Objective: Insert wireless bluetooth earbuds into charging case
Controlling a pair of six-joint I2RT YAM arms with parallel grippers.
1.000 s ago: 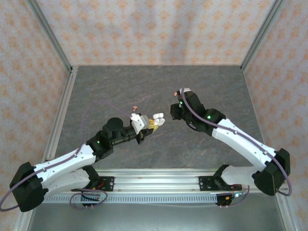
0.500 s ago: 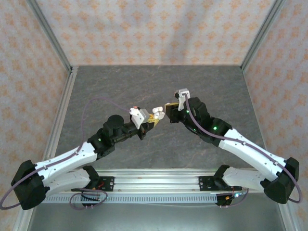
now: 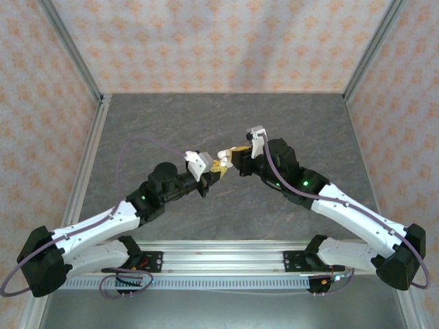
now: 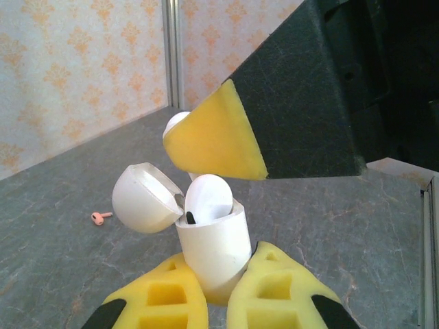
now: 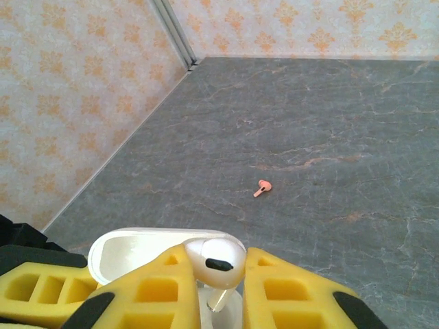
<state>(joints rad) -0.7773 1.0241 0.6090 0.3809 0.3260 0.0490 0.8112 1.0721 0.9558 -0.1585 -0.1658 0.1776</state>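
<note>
In the left wrist view my left gripper (image 4: 219, 259) is shut on the base of a white charging case (image 4: 216, 243). The case stands upright with its lid (image 4: 140, 197) flipped open to the left. One white earbud (image 4: 208, 197) sits in the case's mouth. My right gripper (image 5: 215, 257) is shut on a second white earbud (image 5: 217, 262), stem pointing down, just above the open case (image 5: 127, 252). From the left wrist that earbud (image 4: 176, 124) peeks out behind the right fingers (image 4: 216, 140). From above, both grippers (image 3: 218, 166) (image 3: 231, 157) meet over the table's middle.
A pink earbud (image 5: 263, 186) lies loose on the grey table, beyond the case, also seen left of the lid (image 4: 101, 217). Patterned walls and metal rails enclose the table (image 3: 309, 123), with open floor on all sides of the grippers.
My right gripper has swung left and up with its earbud until it hangs right over the case. My left gripper has shifted the case slightly toward it.
</note>
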